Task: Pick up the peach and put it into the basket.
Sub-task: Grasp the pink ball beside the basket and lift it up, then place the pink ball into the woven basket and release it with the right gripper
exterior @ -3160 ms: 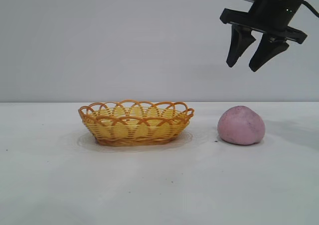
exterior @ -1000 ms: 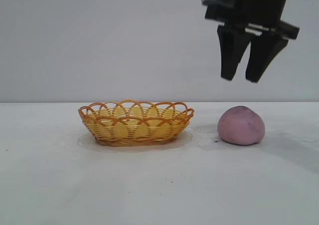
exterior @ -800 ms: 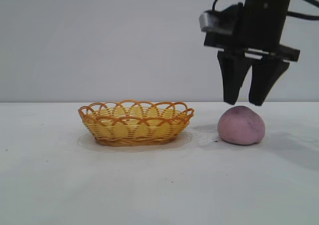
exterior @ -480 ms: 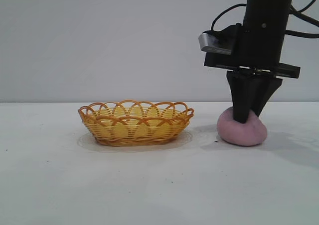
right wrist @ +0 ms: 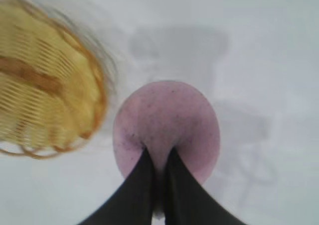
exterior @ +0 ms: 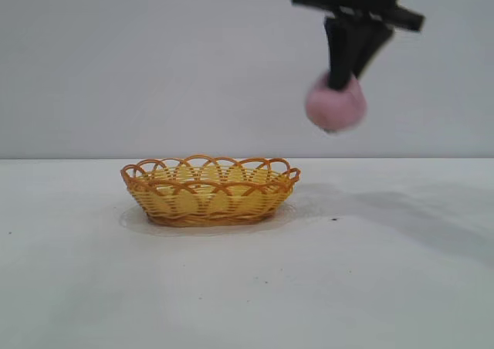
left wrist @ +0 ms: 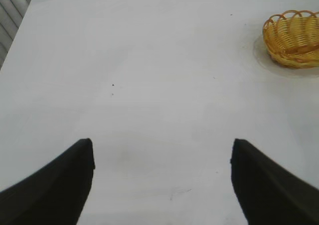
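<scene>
The basket (exterior: 210, 191) sits on the white worktop (exterior: 247, 287), its scalloped rim unobstructed. Above it and off to its right, well clear of the surface, hangs the peach (exterior: 334, 106), pinched at its top by the right end effector (exterior: 340, 83), whose fingers are drawn nearly together into the soft fruit. The left end effector (left wrist: 162, 185) stands wide apart over bare worktop, well away from the basket.

We note: peach (exterior: 335, 106) matt, faintly speckled, soft-looking skin. Basket (exterior: 210, 189) woven wicker, slight sheen on looped rim. Worktop (exterior: 247, 287) smooth, matt white. Right end effector (exterior: 340, 81) matt black, plastic-looking.
</scene>
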